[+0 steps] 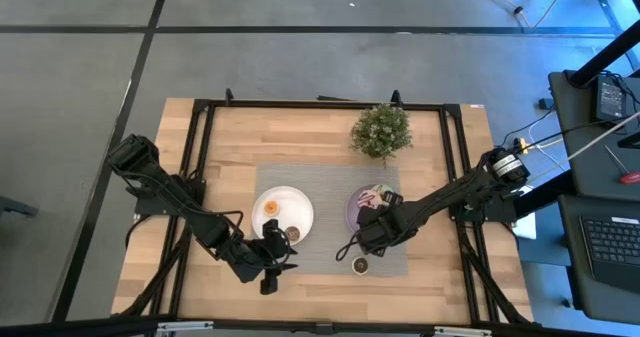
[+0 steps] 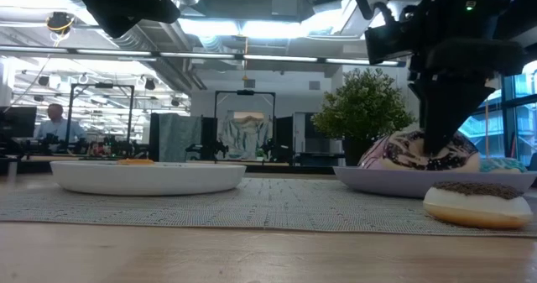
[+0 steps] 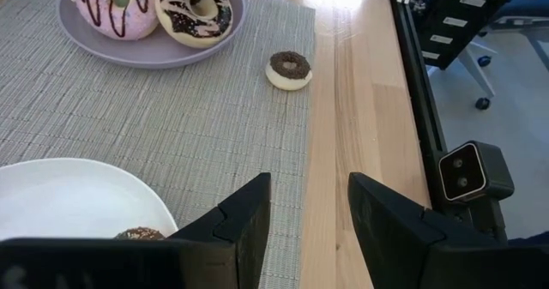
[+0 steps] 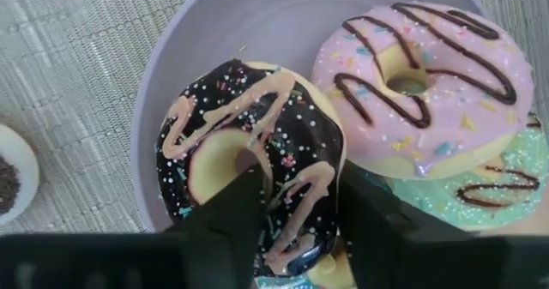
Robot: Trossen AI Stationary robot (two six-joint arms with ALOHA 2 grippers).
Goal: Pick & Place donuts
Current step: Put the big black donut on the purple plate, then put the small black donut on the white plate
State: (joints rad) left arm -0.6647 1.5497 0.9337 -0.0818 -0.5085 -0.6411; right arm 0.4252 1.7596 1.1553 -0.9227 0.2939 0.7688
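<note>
A lilac plate [image 1: 353, 209] on the grey mat bears a pink donut [image 4: 420, 83], a teal-iced donut [image 4: 480, 190] under it, and a chocolate-sprinkled donut [image 4: 249, 143]. My right gripper [image 4: 300, 207] points down from above and is shut on the chocolate-sprinkled one. A dark brown mini donut [image 3: 289, 69] lies flat on the mat near the lilac plate. The white plate [image 1: 297, 209] holds an orange mini donut [image 1: 271, 208] and a speckled mini donut [image 3: 140, 234]. My left gripper [image 3: 309, 220] hovers open over the mat's near edge beside the white plate. My right gripper has one finger [image 4: 244, 203] in the chocolate-sprinkled donut's hole and the other finger [image 4: 377, 220] outside, with the ring's wall [image 4: 300, 182] between them. The fingers come from above, pointing steeply down. The donut lies on the lilac plate beside the pink donut.
A potted plant [image 1: 381, 129] stands at the mat's far right corner. Bare mat [image 1: 330, 187] lies between the two plates, and bare wood [image 3: 360, 109] runs along the table's near edge. The black frame [image 1: 320, 104] rims the table.
</note>
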